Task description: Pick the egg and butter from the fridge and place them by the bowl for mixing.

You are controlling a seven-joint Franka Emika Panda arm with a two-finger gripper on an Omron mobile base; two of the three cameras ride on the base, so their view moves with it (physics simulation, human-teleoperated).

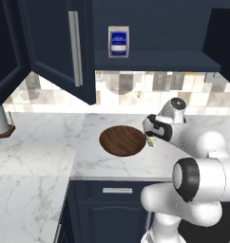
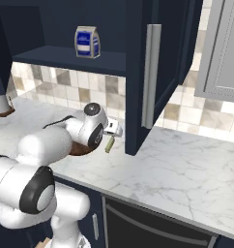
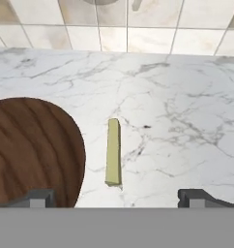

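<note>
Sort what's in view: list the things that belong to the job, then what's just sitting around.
Job:
- butter, lying on the counter beside the bowl
- bowl
- gripper, open above the butter

Bystanders:
- blue-labelled carton on the cabinet shelf
- open cabinet door

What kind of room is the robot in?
It looks like a kitchen. There is a marble counter with navy cabinets above it, a tiled wall behind, and a wooden bowl with a stick of butter beside it.
</note>
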